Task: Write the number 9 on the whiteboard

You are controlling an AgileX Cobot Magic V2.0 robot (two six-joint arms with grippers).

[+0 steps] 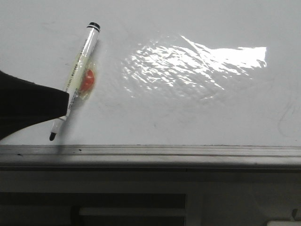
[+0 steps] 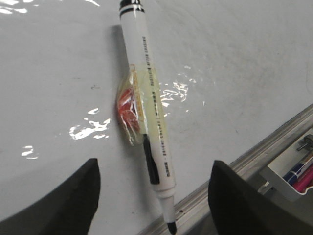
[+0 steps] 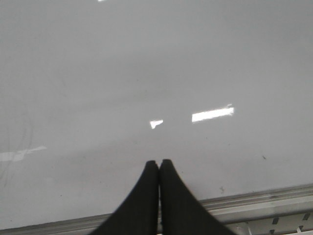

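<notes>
Near front-left edge of whiteboard [image 1: 188,117]: marker [image 1: 80,70], uncapped, tip twd rail
L gripper [image 2: 154,196]: spread wide, astride marker, not clamping
R gripper [image 3: 159,169]: fingers pressed together, empty

Left claw [image 2: 154,196] agape, right claw [image 3: 159,169] closed.

Glossy white whiteboard [image 1: 197,117] with a bright glare patch at upper right and faint grey smudges; grey metal edge rail [image 1: 188,151] along the bottom; white marker [image 1: 77,75] with black cap band, black tip and fine dark print; clear yellowish tape around an orange-red lump [image 1: 87,80] mid-barrel; black left gripper [image 2: 154,205]; black right gripper [image 3: 159,169].
</notes>
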